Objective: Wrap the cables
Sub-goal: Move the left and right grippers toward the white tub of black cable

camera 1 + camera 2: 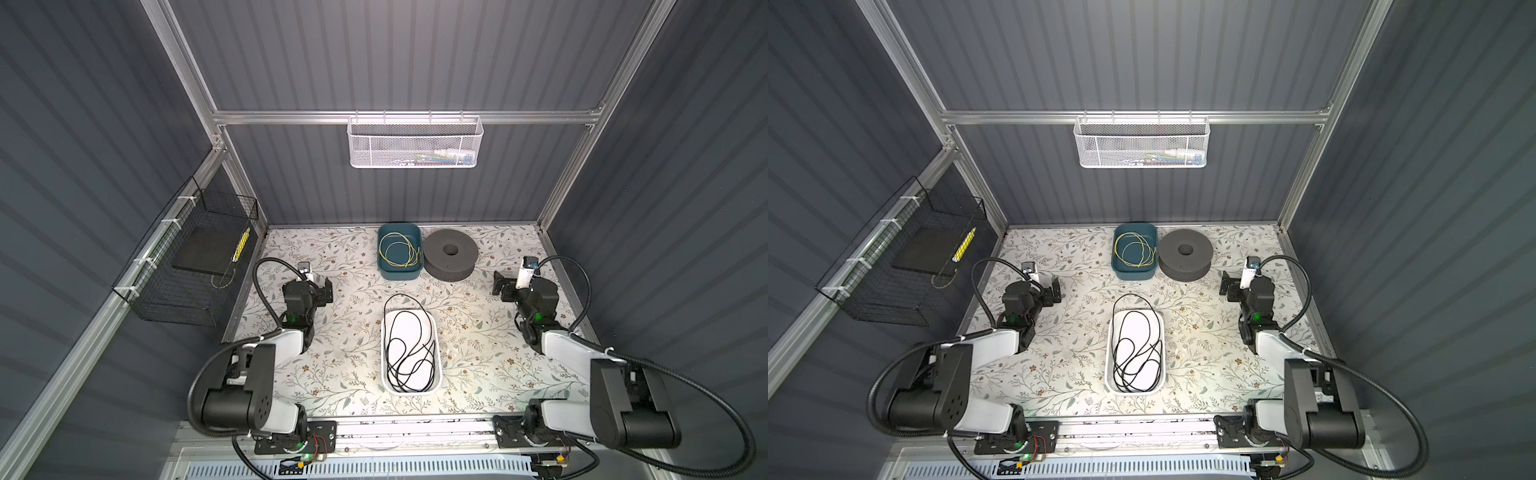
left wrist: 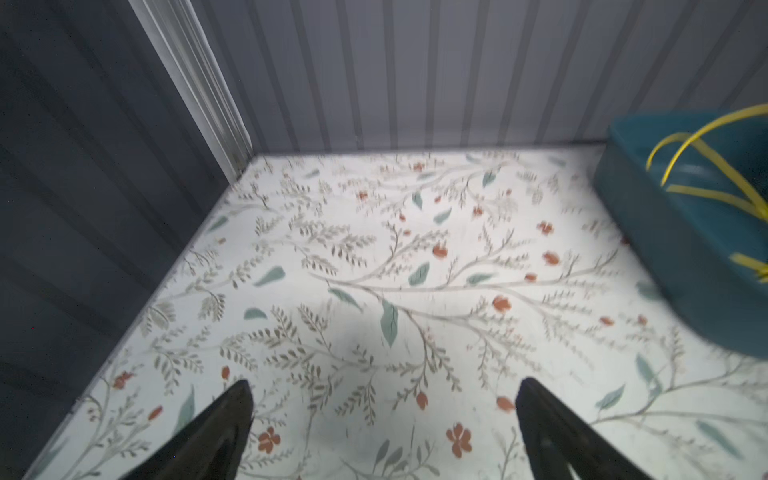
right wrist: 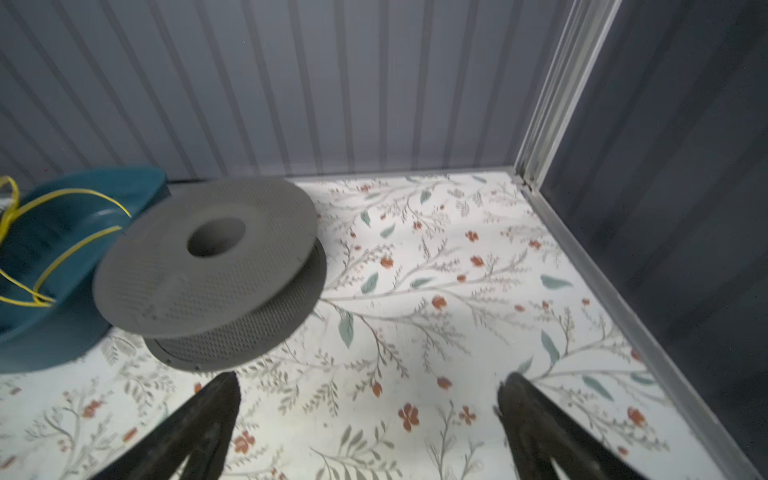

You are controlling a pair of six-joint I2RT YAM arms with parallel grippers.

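The cables are one thin black cord [image 1: 406, 365] [image 1: 1133, 365] lying in loose loops inside a white tray [image 1: 384, 374] at the middle of the floral table; one loop spills over the tray's far rim. My left gripper [image 1: 322, 289] [image 1: 1052, 286] hovers far left of the tray, open, with only bare tabletop between its fingers in the left wrist view [image 2: 384, 386]. Far right of the tray, my right gripper [image 1: 503, 284] [image 1: 1229, 284] is also open and empty [image 3: 372, 378]. The cord shows in neither wrist view.
A grey spool [image 1: 451, 253] [image 3: 208, 266] stands at the back next to a teal bin [image 1: 399, 274] [image 2: 685, 257] holding a yellow wire coil [image 3: 75, 191]. A white mesh basket [image 1: 415, 143] hangs on the back wall, a black wire basket [image 1: 187, 266] on the left wall.
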